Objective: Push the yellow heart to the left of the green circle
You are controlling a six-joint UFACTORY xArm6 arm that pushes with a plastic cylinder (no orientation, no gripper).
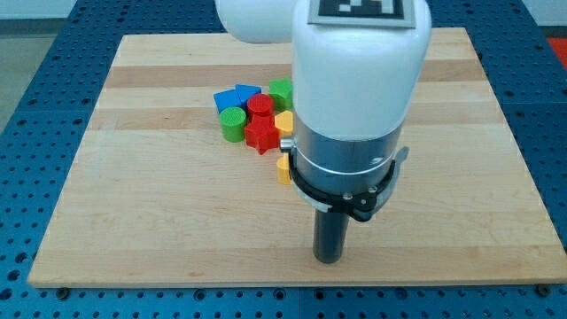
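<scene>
A green circle block stands at the left of a tight cluster near the board's upper middle. A yellow block, mostly hidden behind the arm, lies below and right of the cluster; its shape cannot be made out. Another yellow block peeks out beside the arm at the cluster's right. My tip rests on the board near the bottom edge, well below and right of all the blocks, touching none.
The cluster also holds a blue cube, a blue triangle, a red cylinder, a red star and a second green block. The white arm body hides the board's upper middle, just right of centre. The wooden board lies on a blue perforated table.
</scene>
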